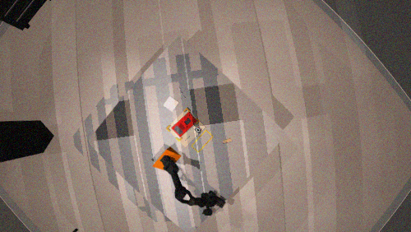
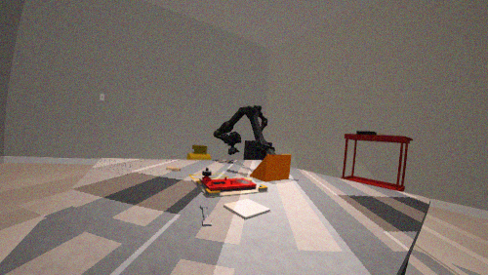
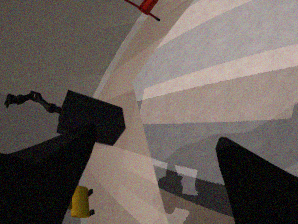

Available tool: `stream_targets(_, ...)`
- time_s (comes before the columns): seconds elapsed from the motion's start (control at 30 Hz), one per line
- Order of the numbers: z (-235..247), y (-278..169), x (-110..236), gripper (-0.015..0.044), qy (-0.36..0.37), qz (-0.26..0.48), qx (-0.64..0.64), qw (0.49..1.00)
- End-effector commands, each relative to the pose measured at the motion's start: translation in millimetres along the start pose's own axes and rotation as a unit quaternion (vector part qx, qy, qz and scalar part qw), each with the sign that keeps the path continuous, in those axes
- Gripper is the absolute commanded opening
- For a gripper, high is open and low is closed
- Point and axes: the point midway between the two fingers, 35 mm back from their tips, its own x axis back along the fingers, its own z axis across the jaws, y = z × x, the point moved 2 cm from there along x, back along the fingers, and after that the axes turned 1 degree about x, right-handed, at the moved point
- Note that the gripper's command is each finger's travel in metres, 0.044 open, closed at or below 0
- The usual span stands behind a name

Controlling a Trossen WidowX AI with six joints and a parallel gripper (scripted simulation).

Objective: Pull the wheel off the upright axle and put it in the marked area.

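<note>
The black six-joint arm [image 1: 177, 181] is folded back toward the lower middle of the top view, and its black parallel-jaw gripper [image 1: 210, 201] hangs spread wide with nothing between the fingers; in the wrist view the two dark fingers stand far apart at the lower left and lower right. I judge this a starting pose, kept clear of the work so the approach can be planned from above.

The small dark wheel [image 1: 197, 129] sits on its upright axle at the right corner of the flat red fixture plate with a yellow rim [image 1: 183, 123], just below and left of centre in the top view. In the exterior view the wheel [image 2: 207, 172] shows as a dark knob standing at the left end of the red plate [image 2: 228, 183]. The axle itself is too small to make out. Standing upright, it asks for a straight lift.

The yellow-outlined square marked area [image 1: 202, 141] lies just beside the wheel, down and to the right, so the carry should be short. The wheel is well apart from the gripper, so the task looks not yet begun.

An orange wedge-shaped block [image 2: 272, 168] stands by the arm's base, and a flat white square tile [image 2: 247, 208] lies near the lower middle of the exterior view. A red metal table frame [image 2: 375, 138] stands at the right, by the wall.
</note>
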Motion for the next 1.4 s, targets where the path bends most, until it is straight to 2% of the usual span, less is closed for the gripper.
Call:
stream_targets(0.0,-1.8,-1.5,1.3,0.0374,-0.002,0.003,0.003,1.0)
stream_targets(0.1,-26.5,-20.4,20.8,0.03,-0.034,0.046,0.051,0.997)
stream_targets(0.4,-116.3,-64.7,123.6,0.03,-0.13,0.219,0.235,0.938)
stream_targets(0.53,-145.2,-67.0,163.1,0.03,-0.149,0.272,0.299,0.903)
stream_targets(0.67,-185.1,-57.5,218.6,0.03,-0.162,0.336,0.391,0.842)
stream_targets(1.0,-262.4,19.4,349.1,0.03,-0.138,0.468,0.595,0.638)
stream_targets(1.2,-290.4,96.6,412.3,0.03,-0.084,0.522,0.693,0.49)
stream_targets(1.37,-303.9,171.7,447.4,0.03,-0.02,0.546,0.755,0.363)
